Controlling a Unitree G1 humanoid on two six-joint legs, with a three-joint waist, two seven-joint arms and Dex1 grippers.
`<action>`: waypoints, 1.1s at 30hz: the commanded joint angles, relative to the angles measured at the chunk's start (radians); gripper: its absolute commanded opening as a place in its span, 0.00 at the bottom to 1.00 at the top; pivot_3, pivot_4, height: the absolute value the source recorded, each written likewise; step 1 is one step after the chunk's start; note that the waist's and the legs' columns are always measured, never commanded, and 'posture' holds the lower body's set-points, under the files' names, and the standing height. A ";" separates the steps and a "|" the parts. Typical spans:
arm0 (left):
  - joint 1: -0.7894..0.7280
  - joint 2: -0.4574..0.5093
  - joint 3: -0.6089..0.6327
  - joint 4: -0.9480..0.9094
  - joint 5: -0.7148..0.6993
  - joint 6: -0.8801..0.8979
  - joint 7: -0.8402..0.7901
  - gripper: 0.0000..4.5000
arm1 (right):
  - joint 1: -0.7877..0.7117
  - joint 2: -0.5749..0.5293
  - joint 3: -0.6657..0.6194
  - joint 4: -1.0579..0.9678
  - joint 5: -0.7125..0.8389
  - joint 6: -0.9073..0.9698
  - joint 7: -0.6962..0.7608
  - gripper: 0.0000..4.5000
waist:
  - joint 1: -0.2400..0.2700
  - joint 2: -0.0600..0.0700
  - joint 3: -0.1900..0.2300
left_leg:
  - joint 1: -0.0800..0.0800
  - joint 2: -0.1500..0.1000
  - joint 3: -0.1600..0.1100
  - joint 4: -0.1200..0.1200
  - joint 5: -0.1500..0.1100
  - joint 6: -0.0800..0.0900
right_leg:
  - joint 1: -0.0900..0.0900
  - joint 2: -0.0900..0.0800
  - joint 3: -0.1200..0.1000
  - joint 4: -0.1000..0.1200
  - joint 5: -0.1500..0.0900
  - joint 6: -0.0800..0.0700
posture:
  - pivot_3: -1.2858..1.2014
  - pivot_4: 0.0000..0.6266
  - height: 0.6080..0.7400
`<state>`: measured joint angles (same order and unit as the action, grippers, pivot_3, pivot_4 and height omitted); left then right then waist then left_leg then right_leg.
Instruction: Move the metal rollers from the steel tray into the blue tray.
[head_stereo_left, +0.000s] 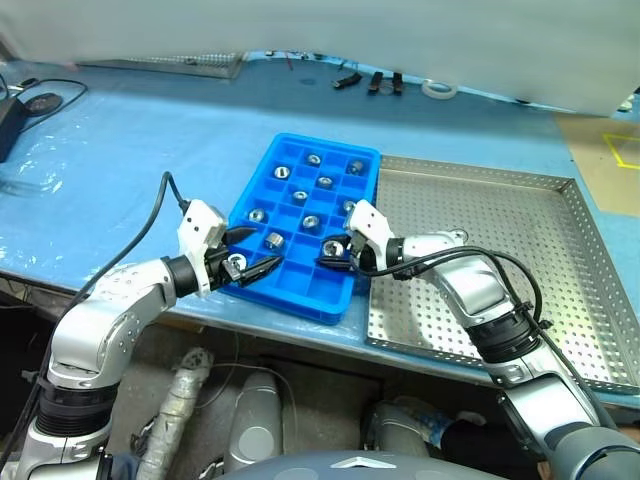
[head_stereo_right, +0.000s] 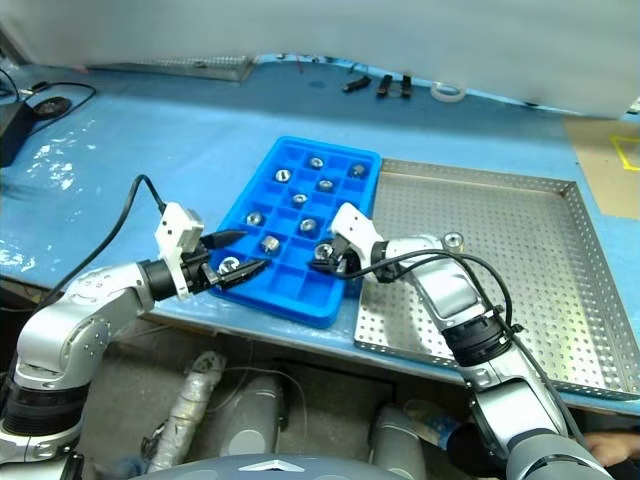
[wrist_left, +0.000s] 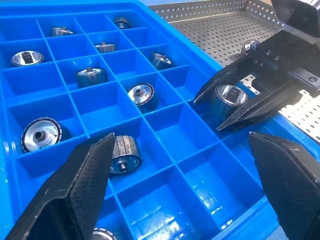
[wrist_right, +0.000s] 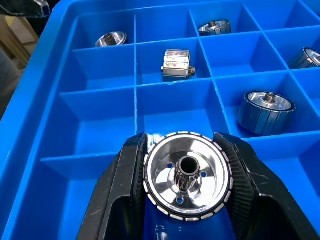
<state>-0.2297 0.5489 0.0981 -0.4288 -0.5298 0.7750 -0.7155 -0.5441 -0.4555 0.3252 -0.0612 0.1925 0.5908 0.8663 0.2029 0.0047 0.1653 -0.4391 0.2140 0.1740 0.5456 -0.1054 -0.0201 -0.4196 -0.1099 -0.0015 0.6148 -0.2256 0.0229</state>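
Gripping a metal roller (wrist_right: 187, 181), right gripper (wrist_right: 186, 165) hides its compartment.

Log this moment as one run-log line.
right gripper: shut on metal roller, over blue tray | left gripper: open, empty, at tray's near edge | steel tray: one roller left

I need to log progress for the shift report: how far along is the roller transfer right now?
Mostly done, it seems. Done: about ten metal rollers already sit in compartments of the blue tray. In hand: the right gripper is shut on one roller above an empty compartment, while the left gripper hovers open at the tray's near edge. Left: one roller remains visible on the steel tray.
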 joint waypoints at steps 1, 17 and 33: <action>-0.039 0.011 -0.021 0.015 -0.011 -0.020 -0.022 1.00 | 0.017 -0.009 -0.028 -0.056 0.004 -0.012 -0.008 0.54 | -0.001 0.000 0.000 | 0.000 0.000 0.000 0.000 0.000 0.000 | 0.000 0.000 0.000 0.000 0.000 0.000 | 0.62 0.24 1.00; -0.261 -0.020 -0.169 0.264 0.032 -0.125 -0.151 1.00 | 0.030 0.087 -0.269 -0.073 -0.018 0.011 -0.361 0.99 | -0.058 0.000 0.000 | 0.000 -0.001 0.000 0.001 0.004 -0.007 | -0.002 0.000 0.001 0.005 0.000 0.000 | 0.54 0.24 1.00; -0.382 -0.098 -0.245 0.411 0.097 -0.204 -0.231 1.00 | -0.062 0.277 -0.495 0.191 -0.121 0.053 -0.895 0.99 | -0.134 0.000 0.000 | 0.001 -0.001 0.001 0.001 0.005 -0.007 | -0.003 0.002 0.002 0.007 0.000 0.000 | 0.49 0.24 1.00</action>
<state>-0.5958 0.4478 -0.1555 -0.0023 -0.4328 0.5880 -0.9341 -0.5898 -0.1817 -0.1432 0.1289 0.0733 0.6713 -0.0012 0.0692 0.0045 0.1651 -0.4384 0.2124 0.1752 0.5465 -0.1005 -0.0274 -0.4227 -0.1084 0.0008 0.6217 -0.2253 0.0232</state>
